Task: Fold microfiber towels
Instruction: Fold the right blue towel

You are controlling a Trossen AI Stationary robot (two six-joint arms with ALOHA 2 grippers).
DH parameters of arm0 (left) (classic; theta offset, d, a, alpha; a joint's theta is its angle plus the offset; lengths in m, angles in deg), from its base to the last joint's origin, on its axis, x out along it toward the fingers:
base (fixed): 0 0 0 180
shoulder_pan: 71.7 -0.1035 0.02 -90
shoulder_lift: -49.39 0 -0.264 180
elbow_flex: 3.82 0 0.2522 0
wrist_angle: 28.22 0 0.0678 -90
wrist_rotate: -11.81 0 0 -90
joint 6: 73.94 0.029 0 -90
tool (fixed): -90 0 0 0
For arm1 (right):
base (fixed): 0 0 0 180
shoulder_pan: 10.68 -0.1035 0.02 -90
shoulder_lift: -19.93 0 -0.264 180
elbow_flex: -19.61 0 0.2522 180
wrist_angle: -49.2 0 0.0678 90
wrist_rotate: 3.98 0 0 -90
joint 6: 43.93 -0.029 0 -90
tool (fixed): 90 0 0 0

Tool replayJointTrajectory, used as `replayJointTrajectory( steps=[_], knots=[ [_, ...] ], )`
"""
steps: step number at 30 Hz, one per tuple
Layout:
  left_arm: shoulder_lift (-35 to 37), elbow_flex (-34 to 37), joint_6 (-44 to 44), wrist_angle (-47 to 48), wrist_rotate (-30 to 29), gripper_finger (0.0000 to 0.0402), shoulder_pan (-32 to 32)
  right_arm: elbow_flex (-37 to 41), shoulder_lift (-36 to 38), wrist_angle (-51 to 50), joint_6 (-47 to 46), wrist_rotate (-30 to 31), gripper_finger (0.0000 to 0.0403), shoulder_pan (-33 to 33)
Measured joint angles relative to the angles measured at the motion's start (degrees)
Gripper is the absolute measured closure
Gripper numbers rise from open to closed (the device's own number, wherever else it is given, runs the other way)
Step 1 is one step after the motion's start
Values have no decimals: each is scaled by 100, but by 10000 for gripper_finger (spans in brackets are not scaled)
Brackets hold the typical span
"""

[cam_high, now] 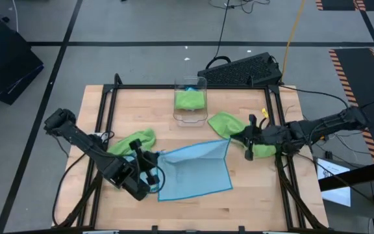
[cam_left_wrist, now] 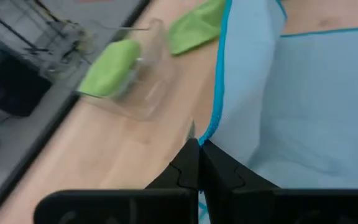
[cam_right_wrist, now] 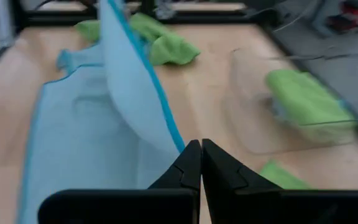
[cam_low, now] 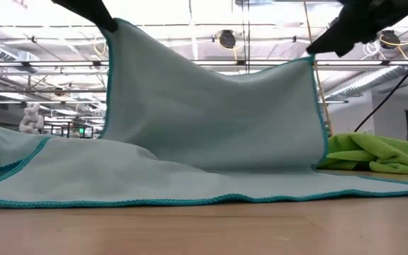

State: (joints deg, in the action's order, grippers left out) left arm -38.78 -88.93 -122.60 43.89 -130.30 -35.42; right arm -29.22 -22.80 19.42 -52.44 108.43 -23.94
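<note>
A light blue microfiber towel [cam_high: 193, 170] with a teal hem is at the table's middle. Its near part lies flat on the wood and its far edge is raised between my two grippers. My left gripper [cam_high: 156, 158] is shut at the towel's far left corner. My right gripper [cam_high: 234, 138] is shut at its far right corner. One lime green towel [cam_high: 133, 141] lies crumpled under my left arm, and another [cam_high: 229, 123] lies under my right gripper. A third, folded green towel [cam_high: 189, 99] sits inside the clear bin [cam_high: 191, 117]. My left gripper pinches the blue towel's hemmed far left corner [cam_left_wrist: 209, 132] between its two fingertips, coming slanting down from the table's left. That corner [cam_low: 113, 27] is lifted and the cloth hangs below it down to the table. My right gripper pinches the far right corner [cam_right_wrist: 178, 142] between its fingertips, reaching nearly level from the table's right. This corner [cam_low: 310, 58] is held up, and the top edge sags a little between the two holds.
The clear bin stands at the table's far middle. A black keyboard [cam_high: 242, 68] lies beyond the far right corner. A black frame [cam_high: 102, 110] runs along the table's edges. Bare wood [cam_high: 193, 211] shows near the front edge.
</note>
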Motion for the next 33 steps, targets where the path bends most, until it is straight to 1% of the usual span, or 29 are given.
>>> replayJointTrajectory(
  steps=[2,7,10,13,14,17,22,23,26,29,33],
  knots=[
    [95,0,-42,155,-37,397,-92,0,10,54,194,-87,403,294],
    [287,-2,111,228,-54,393,-325,0,-41,353,689,-767,403,1164],
    [317,-6,174,229,-27,394,-441,0,-92,409,740,-1422,403,1641],
    [315,-7,190,231,137,398,-493,2,-170,370,751,-2016,403,1930],
    [315,-7,197,227,174,397,-493,2,-214,399,770,-2112,403,1995],
    [315,-7,249,212,244,392,-487,4,-235,386,932,-2126,403,2174],
    [315,-7,246,202,249,397,-488,4,-233,414,1128,-2150,403,2406],
    [315,-7,238,187,269,395,-473,4,-231,416,1105,-2265,403,2429],
    [315,-7,162,137,373,390,-449,4,-233,375,869,-2625,403,2445],
    [315,-7,90,127,411,397,-354,10,-231,331,455,-3032,403,2393],
    [314,-7,-57,110,457,392,-157,201,-231,518,166,-3162,403,2265]
  ],
)
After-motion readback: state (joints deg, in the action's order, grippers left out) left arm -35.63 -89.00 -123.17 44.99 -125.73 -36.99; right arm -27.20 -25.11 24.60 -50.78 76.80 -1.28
